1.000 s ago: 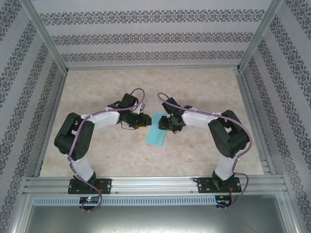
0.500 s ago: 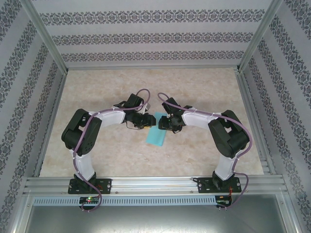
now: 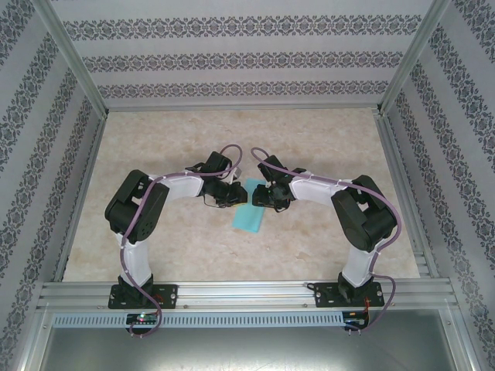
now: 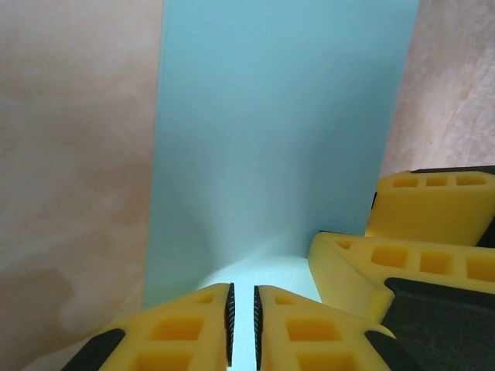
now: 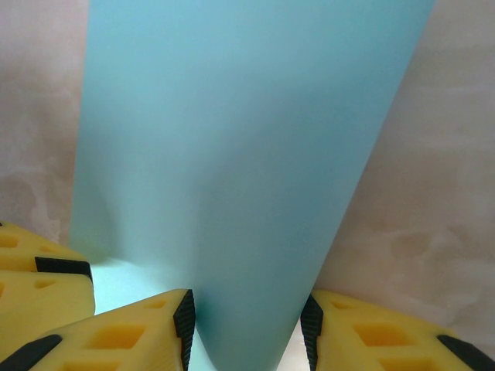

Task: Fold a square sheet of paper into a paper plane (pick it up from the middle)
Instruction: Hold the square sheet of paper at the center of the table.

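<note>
Left arm is reaching further in toward the sheet of paper (image 3: 249, 218), which is lying mid-table (image 3: 325, 147) between both claws; left claw (image 4: 241, 315) is narrowing to a slit over its edge, grip unconfirmed; right claw (image 5: 247, 328) is standing half open, around a raised curl; uneven pulling risks tearing or a crooked crease.

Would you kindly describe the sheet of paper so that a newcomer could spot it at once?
Start from the beige marbled table and go to its middle, where the left gripper and the right gripper nearly meet. The turquoise sheet of paper lies there and reaches toward the near edge. It is thin and pale blue-green, unlike the dark grippers and the beige surface around it.
</note>
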